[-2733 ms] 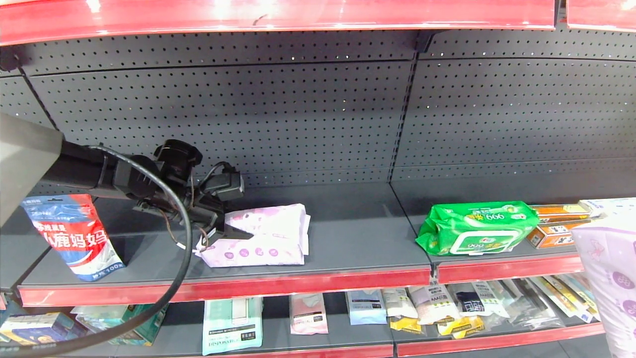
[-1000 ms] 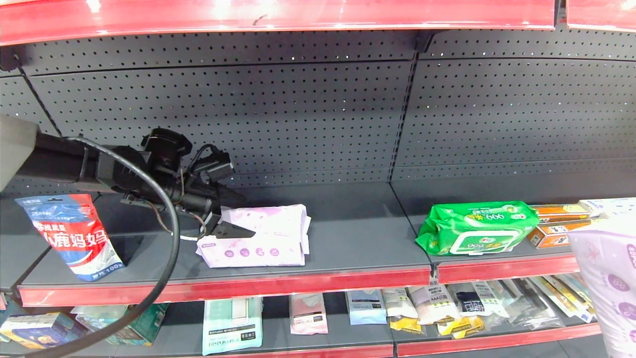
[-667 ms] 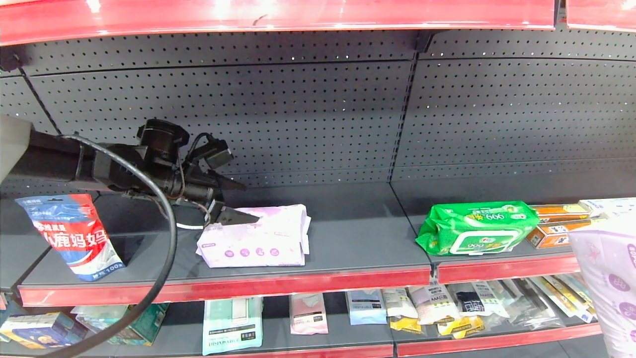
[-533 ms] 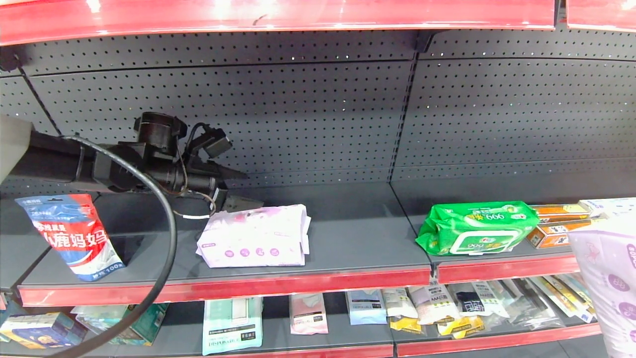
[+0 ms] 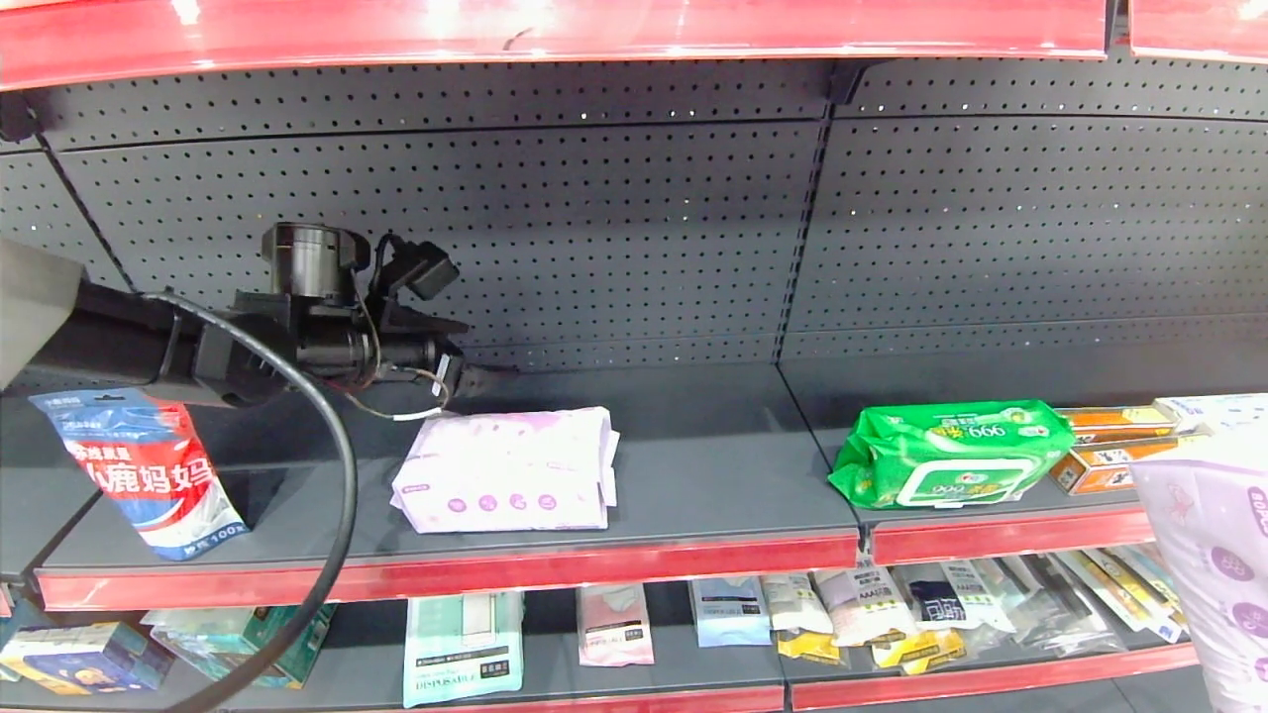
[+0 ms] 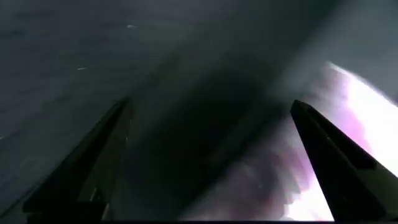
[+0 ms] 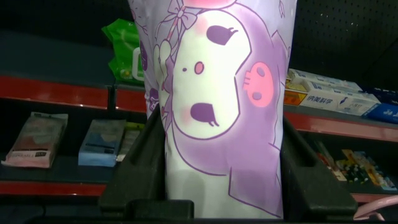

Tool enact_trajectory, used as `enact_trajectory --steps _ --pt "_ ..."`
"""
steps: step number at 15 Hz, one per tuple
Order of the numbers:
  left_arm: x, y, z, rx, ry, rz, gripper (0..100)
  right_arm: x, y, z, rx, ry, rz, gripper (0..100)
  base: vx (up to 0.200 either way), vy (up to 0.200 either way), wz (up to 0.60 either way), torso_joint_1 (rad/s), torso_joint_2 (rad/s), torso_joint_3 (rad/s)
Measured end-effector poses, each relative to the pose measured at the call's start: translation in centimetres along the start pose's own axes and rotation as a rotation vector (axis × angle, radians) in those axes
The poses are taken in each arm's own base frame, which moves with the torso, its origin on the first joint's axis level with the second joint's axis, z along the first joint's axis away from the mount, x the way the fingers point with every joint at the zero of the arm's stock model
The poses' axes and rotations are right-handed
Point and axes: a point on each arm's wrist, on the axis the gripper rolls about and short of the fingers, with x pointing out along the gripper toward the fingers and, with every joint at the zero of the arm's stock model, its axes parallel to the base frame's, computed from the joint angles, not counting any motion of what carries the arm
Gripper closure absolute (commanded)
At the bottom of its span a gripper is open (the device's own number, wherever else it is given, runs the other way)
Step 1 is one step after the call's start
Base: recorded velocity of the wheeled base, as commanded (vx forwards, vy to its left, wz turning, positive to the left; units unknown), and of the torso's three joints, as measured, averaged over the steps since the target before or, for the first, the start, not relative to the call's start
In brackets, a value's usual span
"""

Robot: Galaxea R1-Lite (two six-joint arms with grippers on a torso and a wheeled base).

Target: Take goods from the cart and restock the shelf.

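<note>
The robot's left hand (image 5: 475, 352) hovers at centre left of the head view, fingers spread wide and holding nothing. It is just above and behind a pink-and-white soft pack (image 5: 505, 470) that lies flat on the grey shelf (image 5: 713, 465). In the left wrist view the left hand (image 6: 211, 162) shows two dark fingers (image 6: 93, 168) well apart, with the pink-and-white soft pack (image 6: 367, 118) pale beyond one of them.

At the lower right edge of the head view, a purple cartoon-print pack (image 5: 1214, 555) stands upright in front of the shelf. The right wrist view shows the right hand (image 7: 224, 155) closed on the purple cartoon-print pack (image 7: 224, 74) from both sides.

On the shelf a blue-and-red pouch (image 5: 149, 475) leans at far left. A green wet-wipes pack (image 5: 946, 451) lies right of centre, just beside orange boxes (image 5: 1109, 465).
</note>
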Motion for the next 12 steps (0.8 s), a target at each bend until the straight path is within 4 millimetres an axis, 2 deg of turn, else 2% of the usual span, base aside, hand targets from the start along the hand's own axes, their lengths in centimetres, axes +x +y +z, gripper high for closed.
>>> enact_trajectory --steps 3,6,8,12 --pt "0.4 0.2 0.4 -0.190 -0.080 0.357 0 0.1 0.0 -0.1 0.000 0.005 0.006 100 0.000 0.000 0.00 0.000 0.00 0.000" --pt "-0.6 -0.5 -0.7 -0.307 -0.056 0.454 0 0.0 0.0 -0.1 0.001 0.003 0.007 100 0.000 0.000 0.00 0.000 0.00 0.000" --pt "-2.6 -1.3 -2.0 -0.334 -0.010 0.464 0 0.0 0.0 -0.1 0.002 0.000 0.006 100 0.000 0.000 0.00 0.000 0.00 0.000" --pt "-8.5 -4.1 -3.7 -0.389 0.020 0.460 0 0.0 0.1 -0.2 0.002 0.000 0.003 100 0.000 0.000 0.00 0.000 0.00 0.000"
